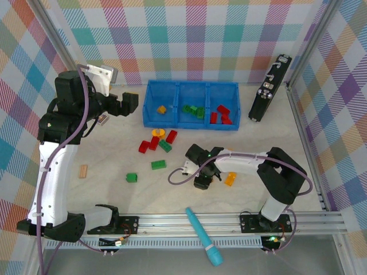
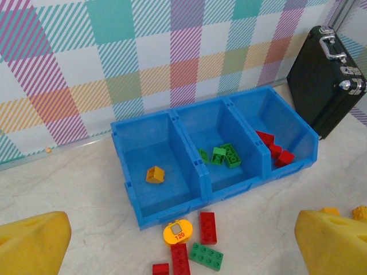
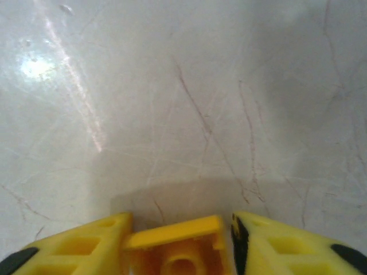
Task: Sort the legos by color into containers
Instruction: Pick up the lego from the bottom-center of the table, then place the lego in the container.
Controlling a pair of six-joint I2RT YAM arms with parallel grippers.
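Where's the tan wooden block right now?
Top view, left side: the tan wooden block lies beside the left arm, on its white link's right, with the nearest green lego further right.

Bright, even overhead light. Soft, faint shadows lie just in front of the blue tray [image 2: 155, 209] and inside its walls. Right wrist view: glare streak on the marbled table [image 3: 229, 86]; yellow fingers [image 3: 74, 252] blurred, out of focus.

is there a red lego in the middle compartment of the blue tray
No, the middle compartment holds only green legos; the red legos lie in the right compartment.
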